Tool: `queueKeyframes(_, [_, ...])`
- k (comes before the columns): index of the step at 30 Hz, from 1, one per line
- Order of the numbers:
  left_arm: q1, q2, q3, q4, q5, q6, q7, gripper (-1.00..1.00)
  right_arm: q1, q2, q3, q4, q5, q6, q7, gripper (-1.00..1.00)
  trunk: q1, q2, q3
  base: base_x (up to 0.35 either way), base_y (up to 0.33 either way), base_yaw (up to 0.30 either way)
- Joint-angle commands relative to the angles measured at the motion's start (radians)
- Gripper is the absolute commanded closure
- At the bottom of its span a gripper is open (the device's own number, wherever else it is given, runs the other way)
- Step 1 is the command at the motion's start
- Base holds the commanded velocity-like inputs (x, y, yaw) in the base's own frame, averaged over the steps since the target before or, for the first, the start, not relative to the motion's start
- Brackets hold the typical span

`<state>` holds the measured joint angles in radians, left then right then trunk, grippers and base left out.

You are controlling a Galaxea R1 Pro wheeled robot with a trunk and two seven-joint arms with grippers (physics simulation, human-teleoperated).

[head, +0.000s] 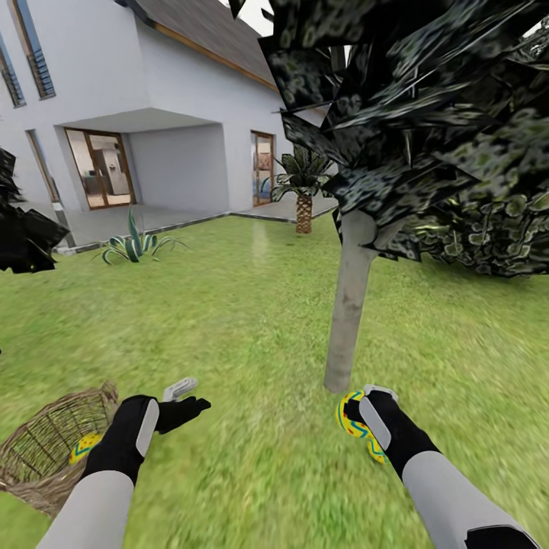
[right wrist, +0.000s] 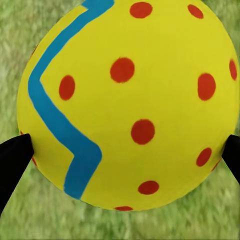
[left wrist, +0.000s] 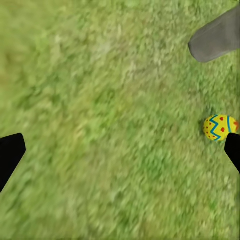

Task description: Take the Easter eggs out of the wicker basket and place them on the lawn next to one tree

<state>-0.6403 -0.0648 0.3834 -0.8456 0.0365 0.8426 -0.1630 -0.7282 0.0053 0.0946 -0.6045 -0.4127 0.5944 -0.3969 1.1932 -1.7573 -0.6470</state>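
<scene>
Two eggs sit at the foot of the tree in the head view, partly hidden behind the right gripper. One egg is pressed against that gripper at the base of the pale grey trunk; a second egg peeks out just beside the wrist, toward 5 o'clock from the first. In the right wrist view the held egg bulges between the two black fingertips, which touch its flanks on either side, so this gripper is clamped on the egg, with grass behind it.

A third egg lies inside the wicker basket, which stands upright at about 8 o'clock in the head view, its mouth facing up. The left gripper hangs over bare lawn just beside the basket, toward 2 o'clock from it, with its jaws spread wide and nothing between them. In the left wrist view its fingertips stand at opposite edges over grass, one egg lies near one of them, and the trunk's grey base shows close to that egg.

A white house stands at 11 o'clock, with a small palm near 12 and a spiky plant beside the paving.
</scene>
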Motion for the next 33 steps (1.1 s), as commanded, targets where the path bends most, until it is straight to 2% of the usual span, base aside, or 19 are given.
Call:
queueKeyframes(1, [-0.001, -0.001, 0.005, -0.001, 0.003, 0.006, -0.001, -1.0, 0.0, -0.001, 0.005, -0.001, -0.011, 0.002, -0.01, 1.0, 0.0, -0.001, -0.001, 0.17, -0.032, 0.0])
queueKeyframes(6, [-0.001, 0.0, 0.006, -0.002, 0.005, 0.011, -0.014, -1.0, -0.001, -0.001, 0.005, -0.001, -0.01, 0.002, -0.011, 1.0, 0.0, -0.001, -0.005, 0.034, -0.006, 0.025])
queueKeyframes(13, [-0.001, 0.013, 0.013, -0.003, 0.006, 0.02, -0.174, -1.0, -0.001, -0.001, 0.004, -0.001, -0.01, -0.002, -0.012, 1.0, 0.027, -0.05, -0.038, 0.001, 0.0, 0.065])
queueKeyframes(18, [0.0, 0.071, 0.016, -0.002, 0.009, 0.026, -0.474, -1.0, 0.0, -0.001, 0.0, -0.001, -0.011, -0.004, -0.01, 1.0, 0.046, -0.085, -0.061, 0.0, 0.0, 0.067])
queueKeyframes(21, [0.001, 0.079, 0.016, -0.001, 0.008, 0.031, -0.577, -1.0, 0.0, -0.001, -0.004, -0.001, -0.012, -0.023, -0.01, 1.0, 0.058, -0.106, -0.076, 0.0, 0.0, 0.067])
queueKeyframes(24, [0.001, 0.082, 0.016, -0.001, 0.009, 0.032, -0.604, -1.0, -0.001, -0.001, -0.005, -0.001, -0.012, -0.041, -0.01, 1.0, 0.069, -0.127, -0.09, 0.0, 0.0, 0.067])
queueKeyframes(33, [0.001, 0.083, 0.016, -0.001, 0.01, 0.032, -0.612, -1.0, -0.001, -0.001, -0.006, -0.001, -0.019, -0.047, -0.008, 1.0, 0.104, -0.19, -0.132, 0.0, 0.0, 0.021])
